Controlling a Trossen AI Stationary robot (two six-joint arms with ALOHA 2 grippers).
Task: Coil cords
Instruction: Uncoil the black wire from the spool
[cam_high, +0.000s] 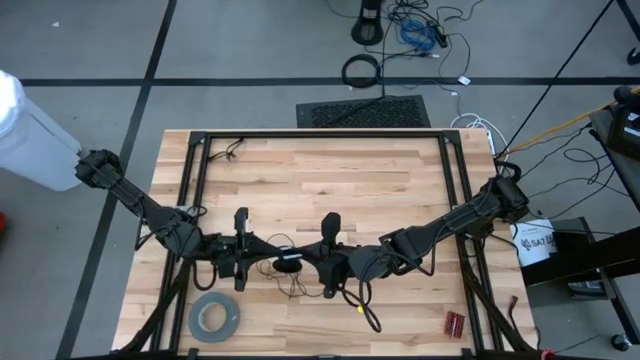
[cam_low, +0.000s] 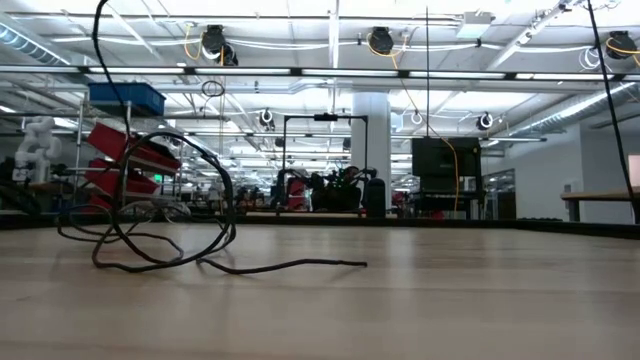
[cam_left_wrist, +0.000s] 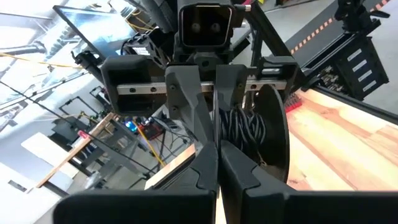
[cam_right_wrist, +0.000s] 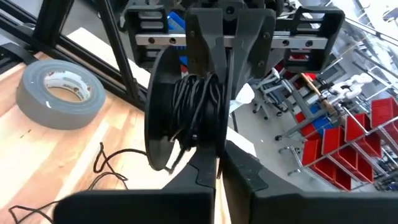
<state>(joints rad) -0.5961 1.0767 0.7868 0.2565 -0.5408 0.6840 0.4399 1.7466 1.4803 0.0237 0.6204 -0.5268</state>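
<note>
Holding the small black disc (cam_high: 288, 263) between my two tools, I am keeping it raised well above the wooden surface (cam_high: 330, 180), near the front middle. My left tool (cam_high: 240, 222) is clenched, its fingers (cam_left_wrist: 205, 162) pressed together right against the disc's (cam_left_wrist: 273, 137) flat face. My right tool (cam_high: 330, 226) is clenched too, meeting the disc (cam_right_wrist: 163, 118) from the other side. Several turns of the thin dark wire (cam_right_wrist: 196, 106) are sitting wound around the disc's middle, bunched between its rims. The rest of the wire (cam_high: 295, 285) is trailing down from the disc and lying on the surface in loose, tangled loops just in front of my tools; in the low view it (cam_low: 150, 220) is arching up in big curls with one free end stretched flat across the boards. A grey tape roll (cam_high: 214, 317) is resting on the surface near the front left corner, apart from the wire.
</note>
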